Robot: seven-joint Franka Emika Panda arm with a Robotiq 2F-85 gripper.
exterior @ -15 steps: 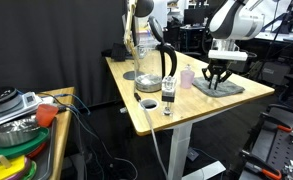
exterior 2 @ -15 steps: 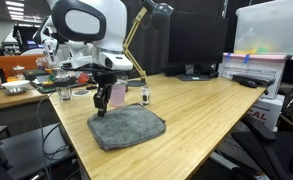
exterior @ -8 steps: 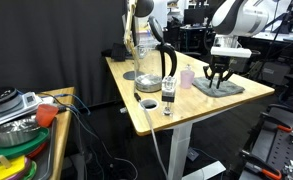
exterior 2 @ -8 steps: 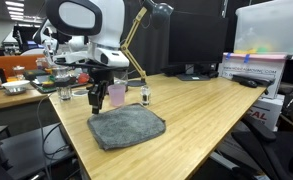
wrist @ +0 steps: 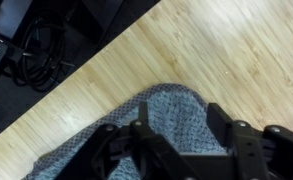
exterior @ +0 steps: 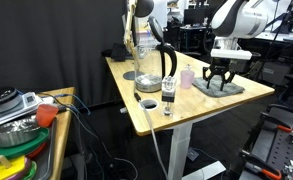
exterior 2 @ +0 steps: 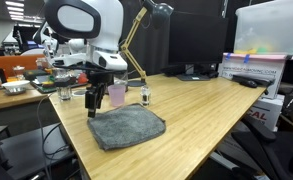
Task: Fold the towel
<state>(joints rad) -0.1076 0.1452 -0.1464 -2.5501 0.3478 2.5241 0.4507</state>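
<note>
Status: soft grey-green towel (exterior 2: 127, 128) lies on wooden table (exterior 2: 208, 108), seemingly folded already; fingers (wrist: 231, 140) released, empty, above its edge.

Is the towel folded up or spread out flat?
Cannot tell for sure. The towel lies flat on the table as one neat grey patch, thick at its edges. No clear second layer shows.

The towel (exterior 2: 127, 127) lies on the table (exterior 2: 201, 105), near its edge. My gripper (exterior 2: 92, 103) hangs above one towel corner. Just behind the towel stands a cup (exterior 2: 116, 95), with a small jar (exterior 2: 144, 96) beside it. Cables (wrist: 41, 55) lie on the floor below.
</note>
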